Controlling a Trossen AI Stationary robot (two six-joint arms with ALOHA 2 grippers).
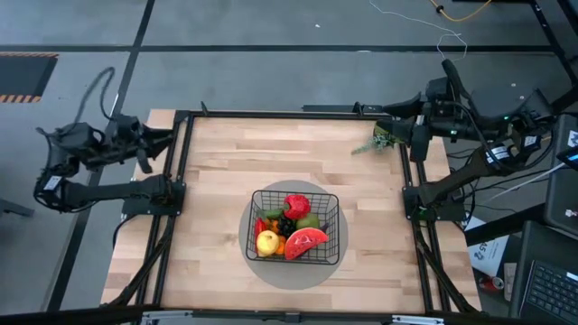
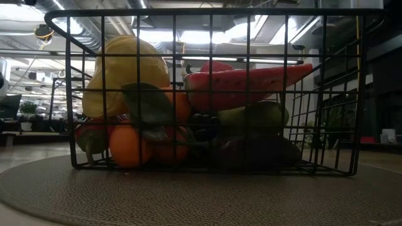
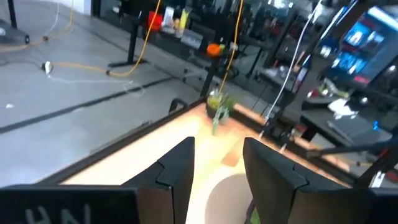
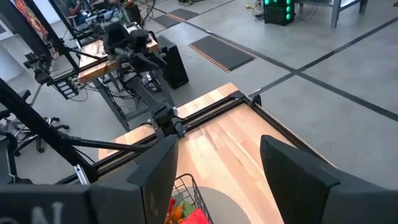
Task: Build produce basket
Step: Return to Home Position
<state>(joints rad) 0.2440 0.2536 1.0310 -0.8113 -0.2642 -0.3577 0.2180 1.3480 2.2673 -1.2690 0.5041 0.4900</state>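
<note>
- High view: left gripper (image 1: 164, 139) hangs at the table (image 1: 226, 153) edge. Right gripper (image 1: 390, 114) sits opposite, with the sprig (image 1: 379, 141) just beside it. The basket (image 1: 336, 209) is well apart from both, with the produce (image 1: 291, 227) inside.
- Low view: basket full, no gripper near.
- Left wrist view: fingers (image 3: 177, 168) spread, empty.
- Right wrist view: fingers (image 4: 158, 177) spread, empty. Homing should steer clear of the sprig.

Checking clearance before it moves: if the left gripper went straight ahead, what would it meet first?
The sprig is what lies ahead, across bare table from the left gripper; the basket lies off that line. Height is unclear, so whether it would meet the sprig or pass over it can't be told.
</note>
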